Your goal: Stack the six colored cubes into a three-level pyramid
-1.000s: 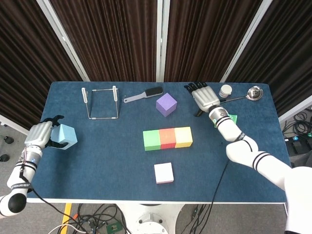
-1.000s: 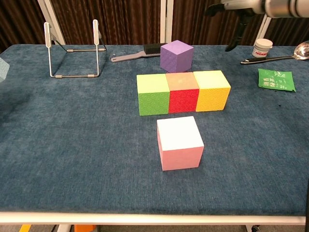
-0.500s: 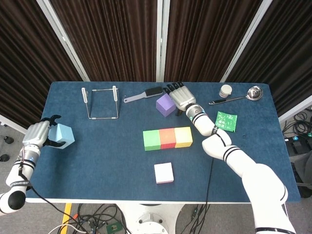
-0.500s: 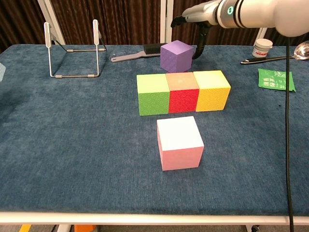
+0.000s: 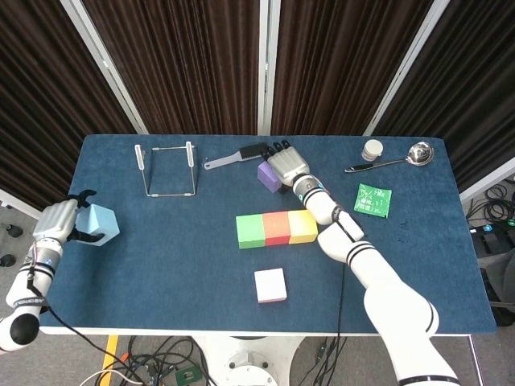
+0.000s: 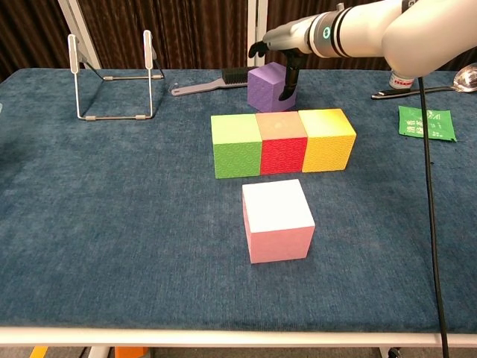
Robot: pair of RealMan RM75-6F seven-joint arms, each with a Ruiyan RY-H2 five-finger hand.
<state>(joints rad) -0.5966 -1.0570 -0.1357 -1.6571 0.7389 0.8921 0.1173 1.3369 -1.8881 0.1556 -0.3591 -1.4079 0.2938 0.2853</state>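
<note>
Cubes, six, taken left to right. Light blue cube [image 5: 102,224] at the far left edge of the surface [image 5: 161,257], gripped by the left hand [image 5: 58,223]. Green cube [image 5: 249,231], red cube [image 5: 276,227] and yellow cube [image 5: 302,226] touching in a row mid-surface, forming the base level. Pink cube [image 5: 269,285] alone, near the front, apart from the row. Purple cube [image 5: 269,175] behind the row, just beside a brush [image 5: 236,156]; right hand [image 5: 286,166] over it, fingers [image 6: 289,80] draped down its right face, grip not clearly closed, so cannot tell. Probably light and rigid, with faintly textured faces; likely not slippery. Best held across two opposite side faces, near mid-height, leaving the underside free for square placement.
</note>
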